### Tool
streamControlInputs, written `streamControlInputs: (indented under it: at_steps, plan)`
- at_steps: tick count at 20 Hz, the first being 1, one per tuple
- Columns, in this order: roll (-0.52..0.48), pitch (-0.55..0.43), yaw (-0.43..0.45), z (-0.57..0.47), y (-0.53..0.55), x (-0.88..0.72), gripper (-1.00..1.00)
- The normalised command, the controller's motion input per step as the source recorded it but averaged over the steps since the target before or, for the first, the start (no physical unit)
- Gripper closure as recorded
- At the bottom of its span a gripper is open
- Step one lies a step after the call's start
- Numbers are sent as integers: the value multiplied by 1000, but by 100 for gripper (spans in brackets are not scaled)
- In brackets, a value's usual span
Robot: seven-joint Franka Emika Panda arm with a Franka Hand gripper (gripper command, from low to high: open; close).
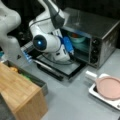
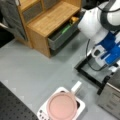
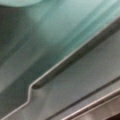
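The robot arm reached into the open toaster oven [image 1: 100, 32]. Its gripper [image 1: 72, 53] sat at the mouth of the oven, just above the oven door [image 1: 62, 66], which lay folded down flat. I could not tell if the fingers were wide or closed, because the arm's white and blue parts hid them.

Inside the oven was a green bowl [image 1: 77, 38]. It sat on the rack, a little deeper in than the gripper. The wrist view was filled with a green surface [image 3: 50, 30] and a thin metal bar of the rack [image 3: 75, 57], so the camera was very close to the bowl, perhaps almost touching it.

The bowl looked hard and smooth, so it would likely be a bit slippery. It was probably not heavy, but it might crack if dropped. The best place to take hold would be the rim, with one finger inside and one outside.

Near a front view's bottom, a pink pan [image 2: 62, 106] with a white handle sat on a small white stove [image 2: 81, 106]. A wooden shelf [image 2: 52, 20] stood well apart, with a gray drawer [image 2: 60, 37] pulled open.
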Motion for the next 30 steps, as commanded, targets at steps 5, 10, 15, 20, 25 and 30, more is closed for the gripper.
streamControlInputs:
  at_steps: [5,10,15,20,25,30]
  plan:
    - [136,-100,-30,-128,114,99,-100]
    - [100,-101,-30,-120,87,92,-100]
    - [101,-101,-39,-103,94,93,-100]
    - [92,-90,-59,-63,91,75,-100]
    - [62,-75,-80,-29,114,41,100]
    - [48,-65,-87,-19,90,12,100]
